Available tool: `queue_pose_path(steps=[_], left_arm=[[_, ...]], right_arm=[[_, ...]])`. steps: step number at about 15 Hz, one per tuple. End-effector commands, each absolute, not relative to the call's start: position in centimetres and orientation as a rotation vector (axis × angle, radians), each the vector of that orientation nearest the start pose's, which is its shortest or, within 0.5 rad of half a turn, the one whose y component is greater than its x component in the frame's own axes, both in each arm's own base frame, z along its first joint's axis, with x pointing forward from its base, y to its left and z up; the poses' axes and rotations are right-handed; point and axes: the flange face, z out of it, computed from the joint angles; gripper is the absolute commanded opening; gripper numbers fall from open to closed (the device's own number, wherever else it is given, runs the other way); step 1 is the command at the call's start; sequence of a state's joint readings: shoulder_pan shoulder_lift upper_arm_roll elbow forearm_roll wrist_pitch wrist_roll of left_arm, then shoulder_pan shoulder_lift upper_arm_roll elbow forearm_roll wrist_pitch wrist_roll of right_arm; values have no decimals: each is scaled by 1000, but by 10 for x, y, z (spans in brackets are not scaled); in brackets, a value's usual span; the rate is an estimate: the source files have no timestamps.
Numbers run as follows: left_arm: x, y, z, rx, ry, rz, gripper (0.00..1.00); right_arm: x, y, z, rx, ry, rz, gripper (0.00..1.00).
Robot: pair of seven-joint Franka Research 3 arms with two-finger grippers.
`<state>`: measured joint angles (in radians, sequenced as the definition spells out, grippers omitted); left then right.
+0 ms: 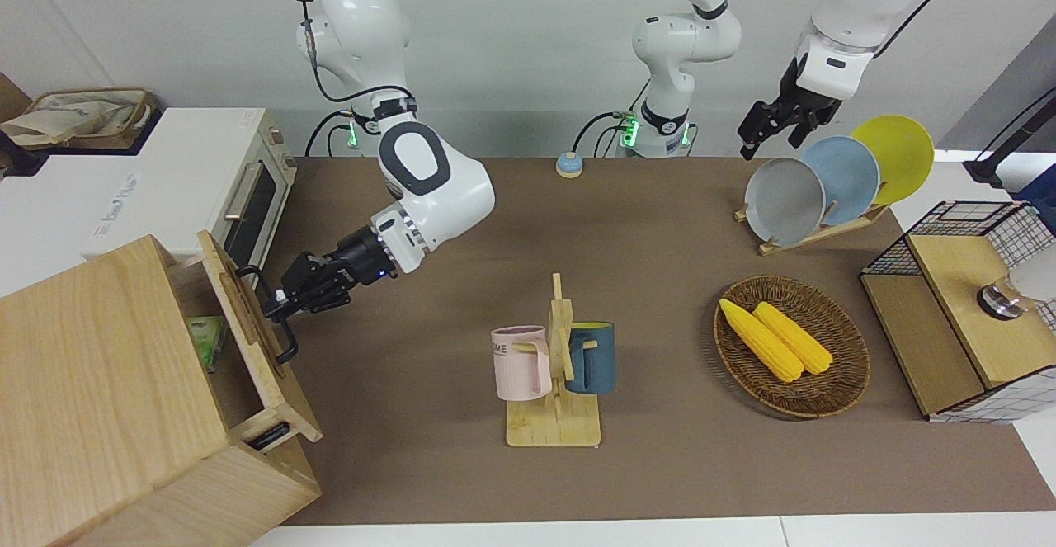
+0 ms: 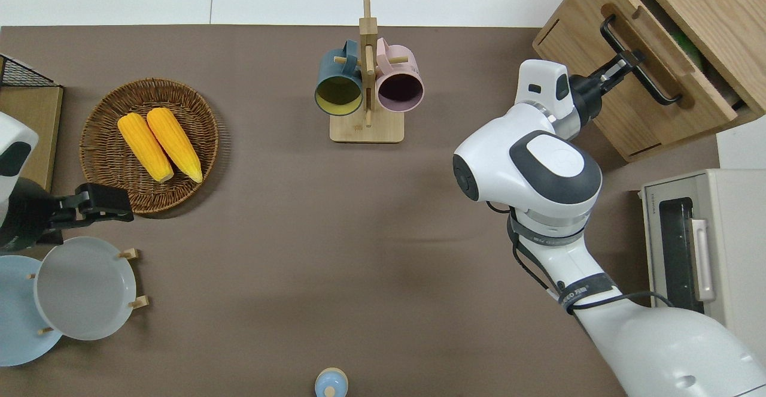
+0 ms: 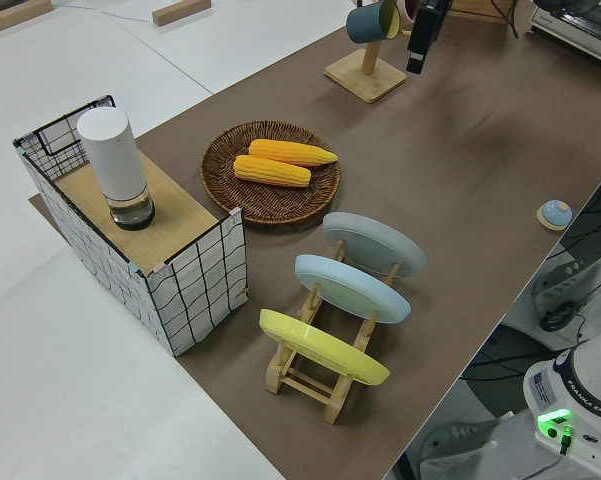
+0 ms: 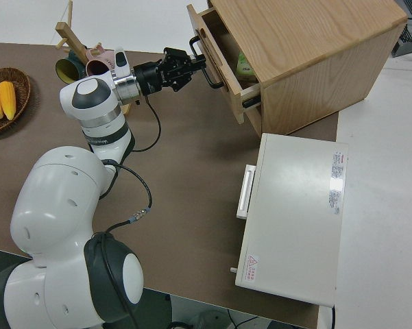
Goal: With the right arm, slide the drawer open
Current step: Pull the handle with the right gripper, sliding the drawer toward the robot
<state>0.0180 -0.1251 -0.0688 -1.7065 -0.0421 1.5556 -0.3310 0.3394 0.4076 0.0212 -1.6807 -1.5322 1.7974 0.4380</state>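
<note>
The drawer of the big pale wooden box at the right arm's end of the table stands partly pulled out. Its front panel carries a black bar handle. My right gripper reaches in from the table's middle and is shut on that handle, about midway along the bar. Inside the drawer lies a green packet. In the overhead view the right gripper shows with its fingers clasped around the bar. The left arm is parked, with its gripper up in the air.
A white toaster oven stands beside the box, nearer to the robots. Mid-table stands a mug rack with two mugs. A basket of corn, a plate rack and a wire-mesh shelf fill the left arm's end, and a small bell stands mid-table at the edge nearest the robots.
</note>
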Motion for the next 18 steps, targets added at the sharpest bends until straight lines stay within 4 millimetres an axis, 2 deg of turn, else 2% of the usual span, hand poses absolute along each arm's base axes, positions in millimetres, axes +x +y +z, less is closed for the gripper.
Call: queue_pose_path(steps=[1, 11, 18], left_arm=[[508, -31, 631, -3140, -434, 56, 993], [507, -31, 631, -3139, -434, 58, 993], [507, -31, 631, -3139, -434, 58, 993]], right_arm=[[648, 188, 435, 1646, 548, 346, 12], [615, 248, 441, 1657, 564, 301, 12], [594, 277, 451, 1672, 553, 266, 12]])
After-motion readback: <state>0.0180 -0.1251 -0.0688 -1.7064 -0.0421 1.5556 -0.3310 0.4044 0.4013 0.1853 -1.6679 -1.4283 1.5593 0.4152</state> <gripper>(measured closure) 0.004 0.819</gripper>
